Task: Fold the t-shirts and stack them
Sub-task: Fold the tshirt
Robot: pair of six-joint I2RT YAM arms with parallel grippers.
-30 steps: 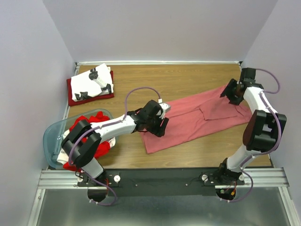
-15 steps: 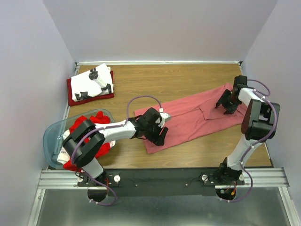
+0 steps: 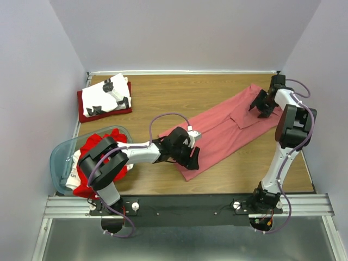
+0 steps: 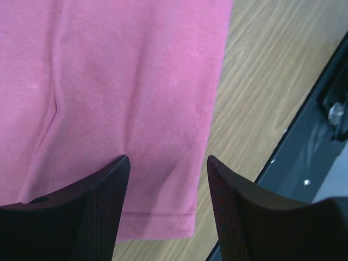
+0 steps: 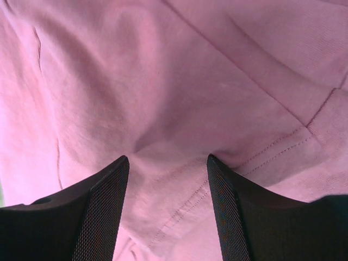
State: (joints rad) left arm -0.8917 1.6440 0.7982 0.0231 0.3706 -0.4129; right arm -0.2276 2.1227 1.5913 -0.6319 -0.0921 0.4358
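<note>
Black prints on the white t-shirt (image 3: 106, 93) were too small to read. It lay folded atop the dark red t-shirt (image 3: 84, 114) at the far-left corner of the table (image 3: 179, 95). The translucent tub (image 3: 57, 155) at near left held bright red cloth (image 3: 89, 142) and some white. The salmon-pink t-shirt (image 3: 223, 130) lay spread diagonally mid-table. The right gripper (image 5: 167, 159) sat over its far end (fingers part open, a pucker gathered between them). The left gripper (image 4: 167, 160) sat over the near hem corner with its fingers part open, not gripping.
</note>
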